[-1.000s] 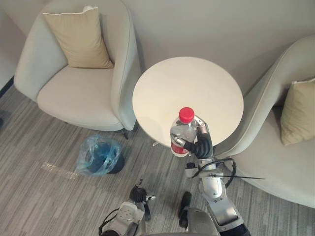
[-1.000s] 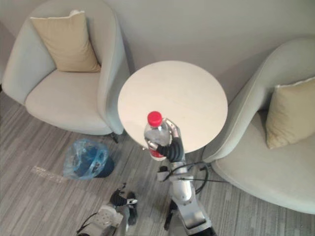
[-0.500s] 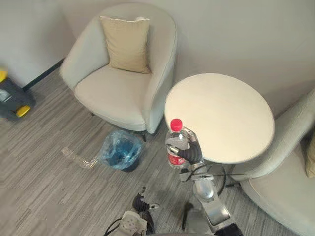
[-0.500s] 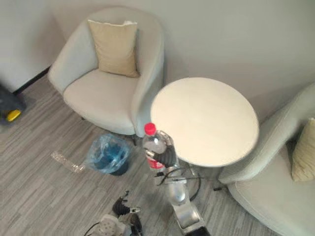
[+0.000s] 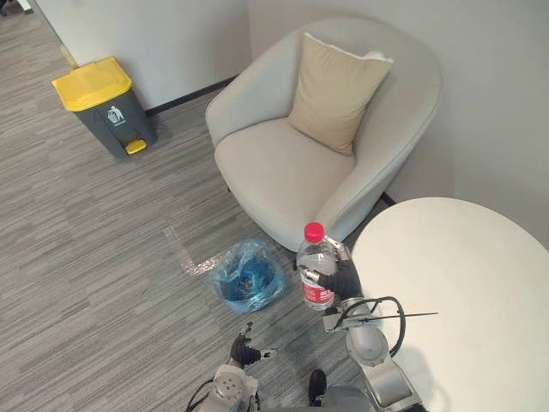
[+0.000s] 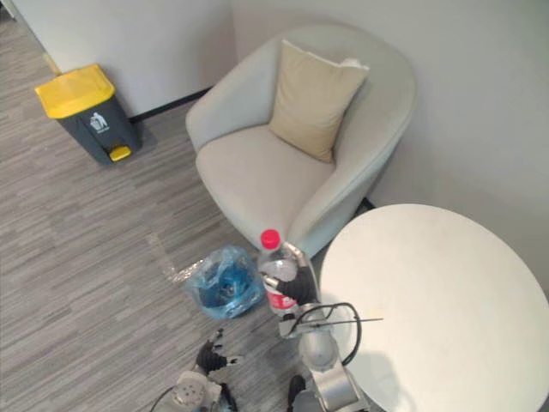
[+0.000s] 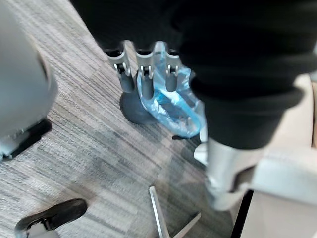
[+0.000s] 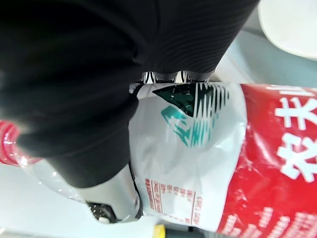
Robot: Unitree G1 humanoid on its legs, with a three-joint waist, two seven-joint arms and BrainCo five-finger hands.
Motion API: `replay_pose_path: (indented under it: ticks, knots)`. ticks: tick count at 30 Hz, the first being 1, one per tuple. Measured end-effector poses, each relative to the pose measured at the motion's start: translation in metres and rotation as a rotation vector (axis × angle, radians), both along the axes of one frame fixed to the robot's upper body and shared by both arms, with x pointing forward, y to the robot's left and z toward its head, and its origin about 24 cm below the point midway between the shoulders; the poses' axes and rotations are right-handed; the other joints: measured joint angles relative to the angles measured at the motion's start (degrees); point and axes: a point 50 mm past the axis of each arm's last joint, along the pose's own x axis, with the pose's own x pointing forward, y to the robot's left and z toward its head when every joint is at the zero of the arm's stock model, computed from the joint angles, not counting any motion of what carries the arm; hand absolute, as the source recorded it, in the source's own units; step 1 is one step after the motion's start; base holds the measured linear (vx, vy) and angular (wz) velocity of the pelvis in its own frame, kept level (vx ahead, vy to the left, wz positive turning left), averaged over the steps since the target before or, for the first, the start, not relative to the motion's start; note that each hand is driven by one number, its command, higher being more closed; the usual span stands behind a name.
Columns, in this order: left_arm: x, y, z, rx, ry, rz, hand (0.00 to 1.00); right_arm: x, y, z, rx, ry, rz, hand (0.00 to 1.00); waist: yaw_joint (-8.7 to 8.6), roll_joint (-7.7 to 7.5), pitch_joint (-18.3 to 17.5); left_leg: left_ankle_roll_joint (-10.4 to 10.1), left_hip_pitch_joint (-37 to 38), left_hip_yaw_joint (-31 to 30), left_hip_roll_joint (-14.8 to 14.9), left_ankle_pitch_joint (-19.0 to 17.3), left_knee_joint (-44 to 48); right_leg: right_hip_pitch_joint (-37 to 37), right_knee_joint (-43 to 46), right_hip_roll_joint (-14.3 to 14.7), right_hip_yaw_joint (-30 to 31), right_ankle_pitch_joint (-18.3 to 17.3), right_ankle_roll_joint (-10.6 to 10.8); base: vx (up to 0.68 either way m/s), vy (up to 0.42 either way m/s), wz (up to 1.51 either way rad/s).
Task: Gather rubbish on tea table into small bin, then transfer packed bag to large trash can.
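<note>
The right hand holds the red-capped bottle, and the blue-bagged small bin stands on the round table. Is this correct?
Not quite. The right hand holds the red-capped bottle, but the blue-bagged small bin stands on the floor by the armchair, not on the round table; the left eye view shows this.

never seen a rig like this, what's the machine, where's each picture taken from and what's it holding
It is a two-legged humanoid robot with silver-fingered hands. The two wide pictures come from cameras on its head, looking down on one scene. There the right hand is curled round a red-capped bottle, upright beside the round table. The left hand hangs low, open and idle. On the floor stand a small bin lined with a blue bag and, further off, a yellow-lidded trash can. The close pictures are from wrist cameras: one shows the bin past the left fingers, the other the bottle's label.
</note>
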Motion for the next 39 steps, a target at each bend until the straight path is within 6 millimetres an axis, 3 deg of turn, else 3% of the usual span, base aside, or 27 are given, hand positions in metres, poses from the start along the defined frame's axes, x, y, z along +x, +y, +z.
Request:
replay_pose_path:
  ticks: [1, 2, 3, 4, 5, 6, 9, 12, 13, 14, 15, 16, 18, 19, 20, 24, 28, 36, 39]
  knots:
    - [0.001, 0.0, 0.0, 0.001, -0.004, -0.002, 0.0, 0.001, -0.002, 0.0, -0.001, 0.001, -0.007, 1.0, -0.01, -0.35, 0.19, 0.52, -0.35, 0.05, -0.75, 0.67, -2.5, 0.44, 0.07, -0.8, -0.67, -0.12, 0.24, 0.19, 0.097, 0.84]
    - [0.001, 0.0, 0.001, 0.0, -0.009, -0.005, 0.0, 0.003, -0.006, -0.001, -0.006, 0.003, -0.025, 1.0, 0.08, -0.61, 0.33, 1.12, -0.49, -0.09, -2.47, 5.28, -11.36, 1.55, 0.7, -1.81, -2.37, -0.58, 0.97, 0.21, 0.148, 0.59]
    - [-0.003, -0.003, 0.001, 0.0, -0.01, -0.018, 0.0, 0.005, -0.008, -0.003, -0.013, 0.008, -0.031, 1.0, 0.27, 1.44, -0.59, 1.87, 0.33, -0.19, -1.79, 18.14, -20.34, 1.98, 2.41, -1.0, -2.64, -2.37, 3.5, 0.22, 0.181, 0.43]
    - [-0.004, -0.004, 0.001, -0.003, -0.012, -0.016, 0.0, 0.005, -0.007, -0.004, -0.014, 0.012, -0.028, 1.0, 0.37, 1.89, -0.6, 1.02, 0.39, -0.2, -0.95, 18.92, -20.18, 2.1, 2.6, -0.43, -2.52, -3.2, 4.39, 0.21, 0.195, 0.1]
    - [0.002, 0.005, 0.003, 0.028, -0.029, -0.025, 0.0, 0.008, 0.002, -0.006, 0.012, 0.029, -0.012, 1.0, 1.04, -1.01, -0.88, 0.96, 0.5, 0.78, -2.79, 17.74, -18.96, 2.18, 3.24, -2.64, -1.85, -4.76, 5.22, 0.15, 0.128, -0.06]
    - [0.002, 0.011, 0.003, 0.046, -0.03, -0.029, 0.0, 0.01, 0.009, -0.004, 0.025, 0.024, 0.01, 1.0, 1.2, -1.55, -1.07, 1.33, 0.52, 1.31, -3.17, 17.32, -19.18, 1.93, 3.3, -3.09, -1.65, -4.38, 5.42, 0.16, 0.122, -0.06]
    - [0.001, 0.022, 0.002, 0.078, -0.022, -0.031, 0.0, 0.009, 0.024, -0.002, 0.048, 0.022, 0.054, 1.0, 1.25, -1.8, -1.06, 2.07, 3.15, 3.14, -4.13, 14.75, -20.16, 0.81, 7.51, -4.55, 1.15, -3.23, 5.66, 0.18, 0.159, -0.32]
    - [-0.006, 0.024, -0.002, 0.09, 0.005, -0.039, 0.0, 0.008, 0.027, -0.003, 0.032, 0.022, 0.079, 1.0, 1.09, -1.92, -1.04, 2.34, 8.19, 4.7, -4.91, 12.29, -21.6, -3.82, 21.89, -6.69, 4.28, -3.24, 5.72, 0.12, 0.167, -0.39]
    - [-0.008, 0.023, -0.003, 0.096, 0.013, -0.056, 0.0, 0.008, 0.025, -0.004, 0.021, 0.023, 0.076, 1.0, -0.01, -2.7, -1.0, 3.22, 10.38, 4.5, -6.13, 11.15, -21.79, -8.9, 33.77, -8.71, 6.2, -2.37, 5.39, 0.16, 0.143, 0.05]
    - [-0.008, 0.024, -0.003, 0.097, 0.013, -0.056, 0.0, 0.007, 0.024, -0.004, 0.016, 0.025, 0.077, 1.0, -0.15, -2.63, -0.96, 3.4, 10.67, 4.4, -6.31, 10.91, -21.76, -9.94, 36.01, -8.78, 6.96, -2.78, 5.08, 0.2, 0.139, 0.28]
    - [-0.008, 0.024, -0.003, 0.101, 0.015, -0.056, 0.0, 0.007, 0.023, -0.005, 0.005, 0.027, 0.082, 1.0, -0.35, -2.52, -0.88, 3.62, 11.44, 3.52, -6.69, 10.62, -21.96, -12.38, 39.19, -8.15, 8.55, -6.37, 4.86, 0.19, 0.056, 0.49]
    - [-0.008, 0.026, -0.004, 0.102, 0.023, -0.049, 0.0, 0.007, 0.024, -0.006, 0.003, 0.031, 0.086, 1.0, -0.59, -2.51, -0.9, 3.6, 12.04, 2.08, -6.79, 10.64, -22.69, -14.08, 38.15, -6.35, 9.72, -9.46, 4.94, 0.16, 0.036, 0.55]
    - [-0.008, 0.028, -0.005, 0.098, 0.033, -0.024, 0.0, 0.008, 0.025, -0.013, -0.008, 0.06, 0.092, 1.0, -0.66, -2.36, -0.81, 3.57, 12.8, 0.15, -6.61, 10.71, -22.52, -14.69, 31.72, -3.78, 10.71, -10.7, 4.6, 0.11, -0.035, 0.6]
    - [-0.009, 0.028, -0.006, 0.097, 0.036, -0.014, 0.0, 0.008, 0.026, -0.017, -0.013, 0.074, 0.097, 1.0, -0.59, -2.47, -0.89, 3.54, 13.02, -0.56, -6.71, 10.72, -22.44, -14.57, 28.41, -3.15, 10.64, -10.3, 4.37, 0.17, -0.096, 0.7]
    - [-0.009, 0.03, -0.006, 0.1, 0.038, -0.013, 0.0, 0.006, 0.029, -0.021, -0.026, 0.092, 0.107, 1.0, -0.21, -3.44, -1.47, 3.16, 13.45, -1.95, -7.88, 10.52, -22.41, -13.94, 20.38, -2.75, 9.84, -3.93, 3.49, 0.15, -0.099, 0.56]
    - [-0.016, 0.028, -0.01, 0.082, 0.07, 0.031, 0.0, 0.005, 0.032, -0.027, -0.075, 0.107, 0.161, 1.0, 0.67, 0.15, -3.48, 0.99, 13.37, -3.73, -6.38, 9.51, -22.56, -9.8, 12.25, -1.1, 8.74, -3.45, 3.75, 0.16, -0.089, 0.13]
    - [-0.019, 0.031, -0.012, 0.085, 0.082, 0.038, 0.0, 0.003, 0.033, -0.029, -0.089, 0.115, 0.17, 1.0, 0.63, -0.27, -3.79, 0.02, 14.8, -5.32, -4.43, 8.92, -22.54, -4.86, 5.85, 1.16, 7.07, -1.26, 3.09, 0.08, -0.07, 0.07]
    - [-0.019, 0.034, -0.012, 0.064, 0.085, 0.096, 0.0, -0.003, 0.039, -0.033, -0.108, 0.132, 0.217, 1.0, 0.94, -0.45, -3.92, 0.02, 14.87, -6.71, -4.99, 8.92, -22.35, -2.89, 3.82, 0.56, 5.86, -0.56, 3.77, 0.0, 0.004, 0.11]
    - [-0.015, 0.035, -0.011, 0.061, 0.069, 0.118, 0.0, -0.001, 0.045, -0.038, -0.152, 0.143, 0.259, 1.0, 1.0, -0.05, -2.56, 0.05, 11.91, -6.78, -4.76, 8.52, -17.96, -5.74, 7.75, 0.06, 5.93, -1.19, 3.62, -0.1, 0.001, -0.03]
